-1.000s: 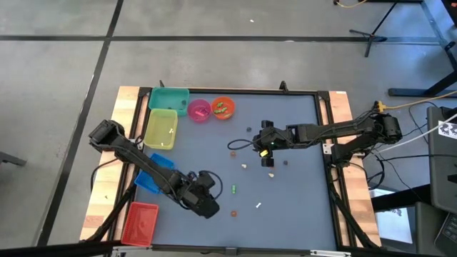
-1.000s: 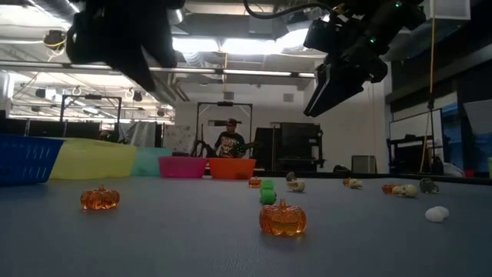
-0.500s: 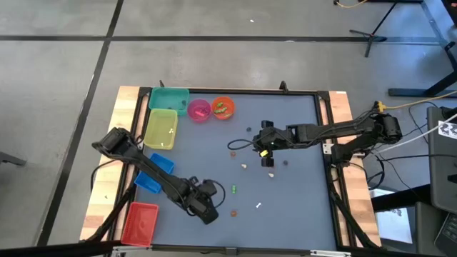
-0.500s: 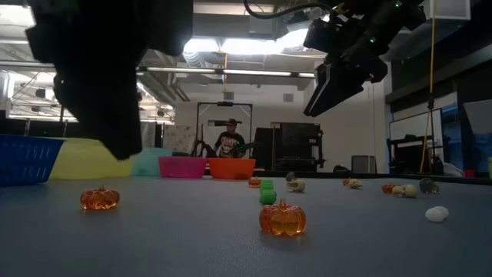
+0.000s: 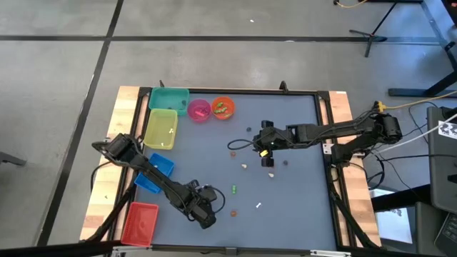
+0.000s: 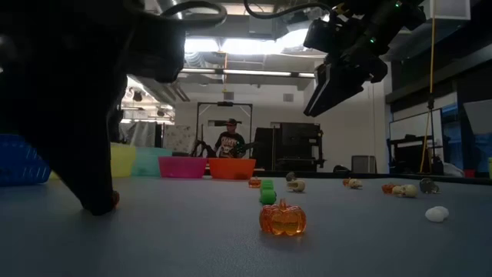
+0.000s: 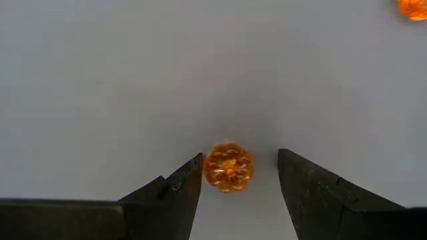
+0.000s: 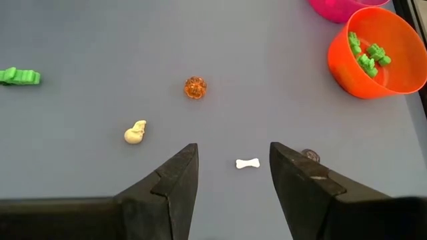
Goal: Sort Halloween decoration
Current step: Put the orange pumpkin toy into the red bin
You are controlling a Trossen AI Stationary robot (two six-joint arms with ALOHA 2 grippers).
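Orange translucent pumpkin (image 7: 228,167) sits on grey table (image 7: 133,80) near front edge, now framed between my left gripper (image 7: 240,175) fingers, spread wide, not yet touching. I have dropped low over it; grasp comes next. Pumpkin round, stem-side up, no long axis. Right gripper (image 5: 268,158) hovers mid-table, released, empty.

The table (image 5: 300,200) has a dark grey top framed by pale wooden edges and stands on a grey concrete floor (image 5: 214,57) crossed by dark lines. Beyond its far edge, a person (image 6: 229,140) sits before a dark doorframe under bright ceiling lights (image 6: 254,45).
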